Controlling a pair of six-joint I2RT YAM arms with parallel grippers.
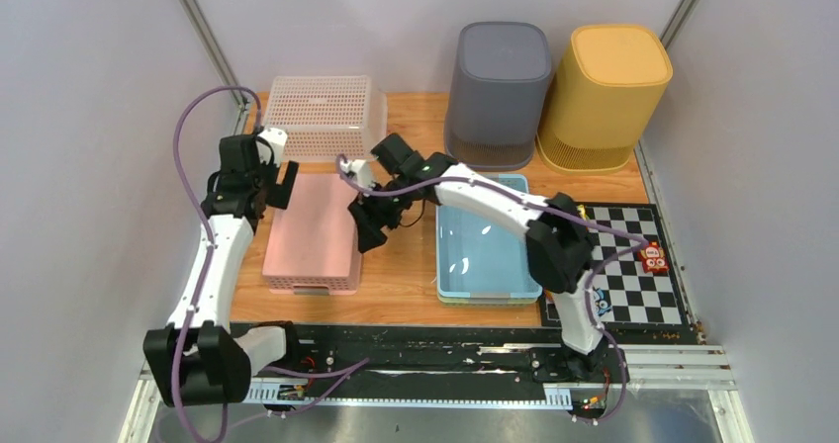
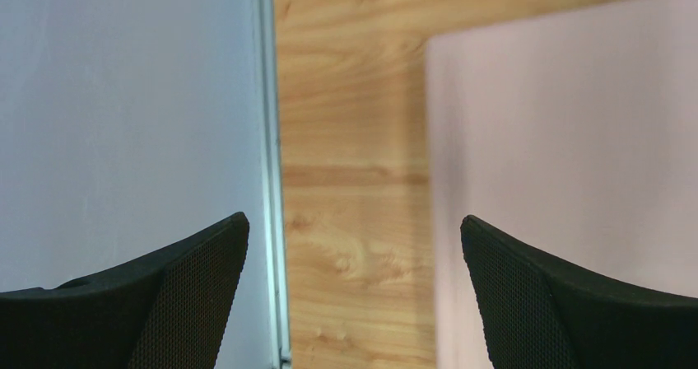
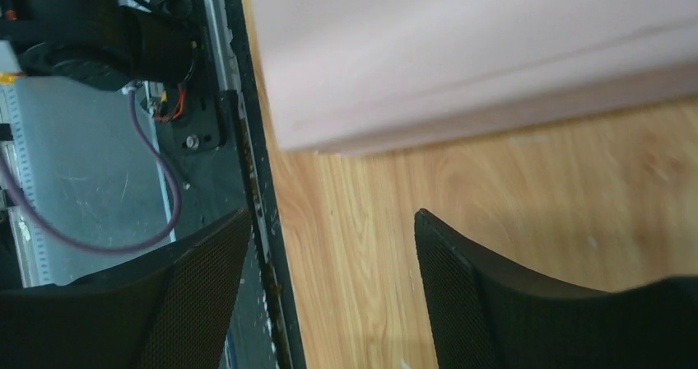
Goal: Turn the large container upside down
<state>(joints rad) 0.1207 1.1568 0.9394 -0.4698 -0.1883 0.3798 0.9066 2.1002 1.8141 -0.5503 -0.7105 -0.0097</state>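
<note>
Pink bin (image 1: 312, 233) sitting on surface (image 1: 401, 285) btwn arms, looking bottom-up. L end effector (image 1: 284, 184) and R end effector (image 1: 368, 230) hanging open, holding nothing. Bin prob. light, stiff, slick; grip at rim.

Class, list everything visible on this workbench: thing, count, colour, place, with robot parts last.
large container: 1, pink, bottom up, table's left-centre
lattice basket: 1, whitish-pink, behind the large container
grey bin: 1, grey, back centre
yellow bin: 1, yellow, back right
tray: 1, light blue, centre
checkered mat: 1, black-white, near right
toy: 1, red, on the checkered mat
table: 1, wood-brown, under everything
left gripper: 1, black, open, left of the large container
right gripper: 1, black, open, right of the large container
</note>
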